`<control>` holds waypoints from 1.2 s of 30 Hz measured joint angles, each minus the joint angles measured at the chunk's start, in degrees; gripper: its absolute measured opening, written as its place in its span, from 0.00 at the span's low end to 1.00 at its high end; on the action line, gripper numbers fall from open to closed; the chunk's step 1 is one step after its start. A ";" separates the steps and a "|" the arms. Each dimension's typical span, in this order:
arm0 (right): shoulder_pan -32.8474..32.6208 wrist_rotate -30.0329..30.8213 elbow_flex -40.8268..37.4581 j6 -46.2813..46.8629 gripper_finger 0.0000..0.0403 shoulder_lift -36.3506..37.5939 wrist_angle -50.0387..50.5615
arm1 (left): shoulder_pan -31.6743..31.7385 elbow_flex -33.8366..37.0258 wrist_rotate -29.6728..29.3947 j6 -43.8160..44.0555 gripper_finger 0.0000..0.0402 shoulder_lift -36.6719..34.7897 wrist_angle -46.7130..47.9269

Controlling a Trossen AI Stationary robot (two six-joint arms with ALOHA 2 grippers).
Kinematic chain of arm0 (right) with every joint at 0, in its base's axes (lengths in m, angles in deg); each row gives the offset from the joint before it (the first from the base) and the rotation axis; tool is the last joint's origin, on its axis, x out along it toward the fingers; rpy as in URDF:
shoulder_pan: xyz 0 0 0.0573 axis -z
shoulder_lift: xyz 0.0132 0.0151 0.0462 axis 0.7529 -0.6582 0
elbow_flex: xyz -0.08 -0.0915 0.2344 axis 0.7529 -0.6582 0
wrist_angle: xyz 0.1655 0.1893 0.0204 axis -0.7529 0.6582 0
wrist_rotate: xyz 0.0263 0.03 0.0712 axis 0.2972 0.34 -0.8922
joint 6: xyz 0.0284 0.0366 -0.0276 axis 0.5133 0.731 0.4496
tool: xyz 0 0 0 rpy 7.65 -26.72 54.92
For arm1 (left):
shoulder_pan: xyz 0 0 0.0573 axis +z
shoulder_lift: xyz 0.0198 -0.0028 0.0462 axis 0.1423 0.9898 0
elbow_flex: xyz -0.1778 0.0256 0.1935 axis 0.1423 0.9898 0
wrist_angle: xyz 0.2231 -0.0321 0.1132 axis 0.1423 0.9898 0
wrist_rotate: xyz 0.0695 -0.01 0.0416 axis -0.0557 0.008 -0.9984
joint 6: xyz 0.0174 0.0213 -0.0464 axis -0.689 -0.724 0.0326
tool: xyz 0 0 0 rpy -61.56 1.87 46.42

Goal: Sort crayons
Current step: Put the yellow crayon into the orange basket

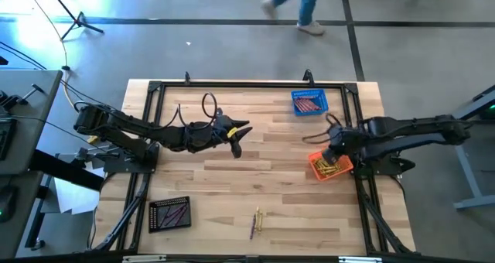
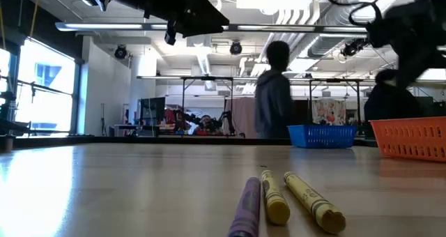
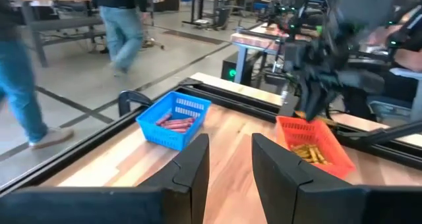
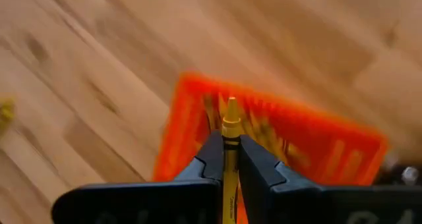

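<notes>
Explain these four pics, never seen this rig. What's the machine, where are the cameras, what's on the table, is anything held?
It is a two-armed robot at a wooden table, sorting crayons by colour. One picture looks straight down, one sits at table height, and one camera rides on each wrist. The right gripper is shut on a yellow crayon above the orange basket, which holds other yellow crayons. The left gripper hangs open and empty above mid-table. The blue basket at the far edge holds reddish crayons; the black basket near the front holds dark ones. Three loose crayons lie at the front edge, two yellow and one purple. People walk in the room behind.
</notes>
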 joint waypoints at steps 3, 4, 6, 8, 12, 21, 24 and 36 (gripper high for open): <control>-1.94 -3.07 -3.78 2.41 0.02 -0.07 -0.16 | 0.28 0.00 -0.40 0.04 0.25 0.00 0.01; -2.37 -3.70 -5.03 2.62 0.02 -0.09 -0.51 | 0.32 0.00 -0.41 0.04 0.25 0.00 0.00; -2.83 -3.48 -6.54 1.26 0.04 -0.22 -2.09 | 0.36 0.00 -0.43 0.04 0.25 0.00 0.01; -3.04 -1.68 -6.83 -0.07 0.08 -0.40 -3.28 | 0.36 0.00 -0.37 0.07 0.25 0.00 -0.01; -3.03 0.50 -7.27 -5.46 0.17 -0.74 -2.54 | 0.36 0.00 -0.33 0.32 0.25 0.00 -0.01; -2.98 -2.41 -7.27 3.38 0.31 -0.83 -8.91 | -1.12 0.00 0.77 2.95 0.25 -0.04 3.49; -3.93 -7.31 -7.27 3.12 0.31 -1.56 -23.19 | -1.62 0.02 5.17 2.60 0.25 -0.68 5.62; -13.27 -11.33 -6.06 -31.40 0.20 -25.38 -62.66 | -8.02 0.00 24.23 5.76 0.25 -2.25 11.05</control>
